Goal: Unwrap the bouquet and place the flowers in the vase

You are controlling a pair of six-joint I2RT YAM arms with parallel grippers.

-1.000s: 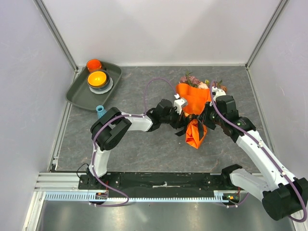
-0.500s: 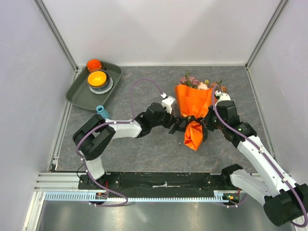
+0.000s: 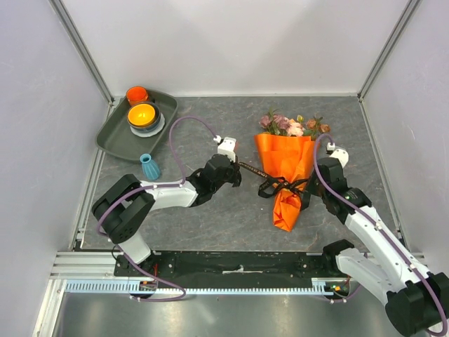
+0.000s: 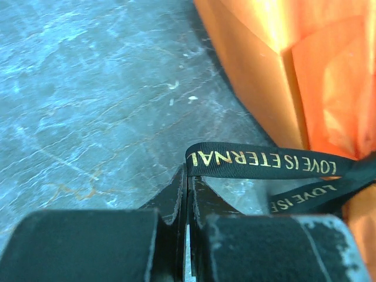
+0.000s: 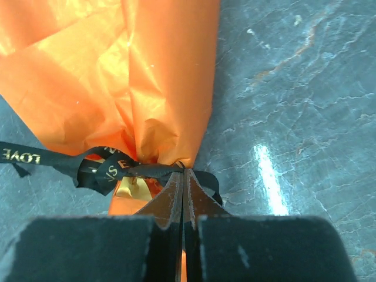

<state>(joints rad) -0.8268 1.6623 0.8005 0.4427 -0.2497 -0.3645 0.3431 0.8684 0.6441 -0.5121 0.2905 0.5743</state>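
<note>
Top external view: the bouquet (image 3: 284, 165) lies on the grey stone-patterned table (image 3: 231, 221), right of centre. Its flowers (image 3: 291, 125) point toward the back wall and its narrow tail points toward the arms. The orange paper (image 3: 283, 151) is wrapped round the stems, cinched by a black ribbon (image 3: 277, 186) tied at the waist.

One strand of that ribbon runs out to the left, and the left gripper (image 3: 237, 168) has it. In the left wrist view, the left gripper (image 4: 187, 176) has its jaws clamped flat together, with the end of the black ribbon (image 4: 258, 160), lettered in gold LOVE IS ETERNAL, pinched at the tips. The orange paper (image 4: 264, 76) sits just beyond.

The right gripper (image 3: 311, 184) comes in from the other side at the knot. In the right wrist view, the right gripper (image 5: 183, 179) also has its jaws pressed together, the tips touching the black ribbon (image 5: 111, 167) where it circles the orange paper (image 5: 117, 76). Whether a strand is caught between them I cannot tell.

The teal vase (image 3: 149, 166) stands upright at the left, well apart from the bouquet, and the left arm's links lie between the two. Just behind the vase sits a dark tray (image 3: 112, 137) holding an orange bowl (image 3: 142, 114) and an orange cup (image 3: 137, 93). A purple cable (image 3: 175, 133) arcs over the left arm.
</note>
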